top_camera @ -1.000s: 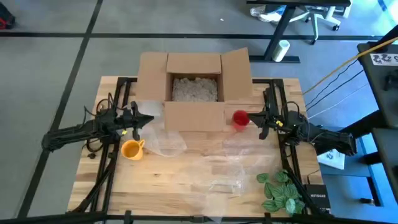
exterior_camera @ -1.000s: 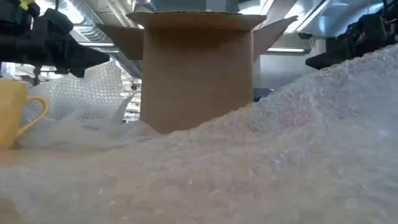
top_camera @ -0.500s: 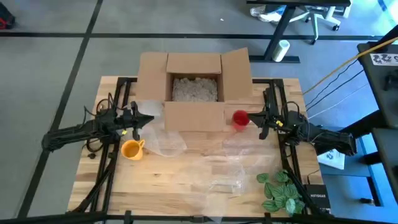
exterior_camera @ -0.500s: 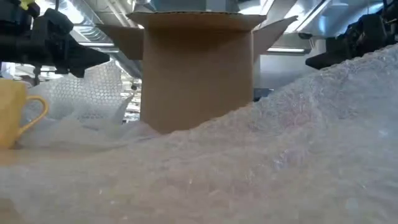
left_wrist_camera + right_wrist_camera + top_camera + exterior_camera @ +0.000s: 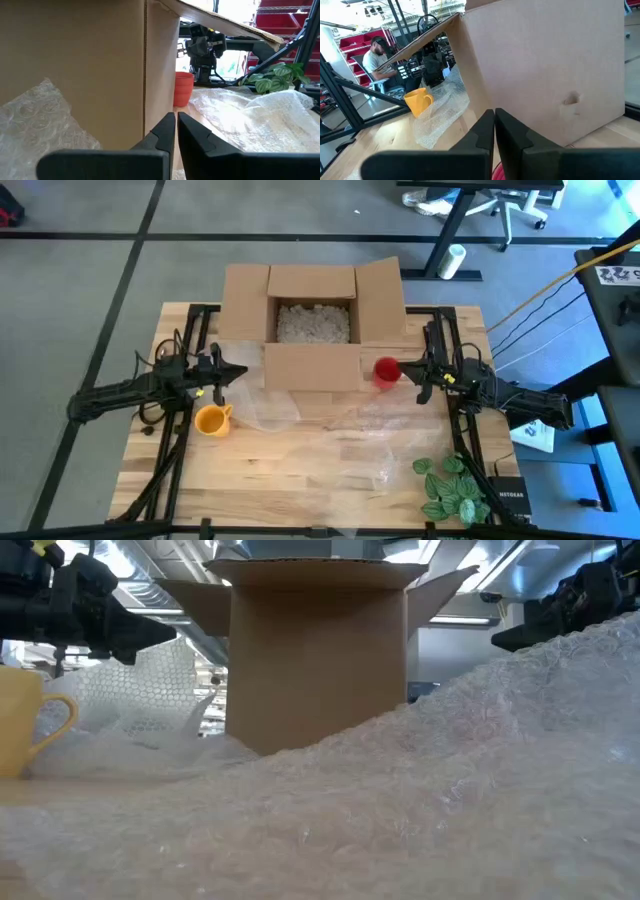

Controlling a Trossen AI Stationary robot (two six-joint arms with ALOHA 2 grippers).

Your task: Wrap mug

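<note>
I see both grippers pinched closed and empty — left gripper (image 5: 238,372) just at twelve o'clock of the yellow ceramic mug (image 5: 211,419), right gripper (image 5: 405,374) beside the red plastic cup (image 5: 386,370). I'd first spread the crumpled clear bubble wrap (image 5: 355,435) flat — then set the mug on it.

One mug, one cup, one box (image 5: 312,326), one plant (image 5: 452,487)
</note>
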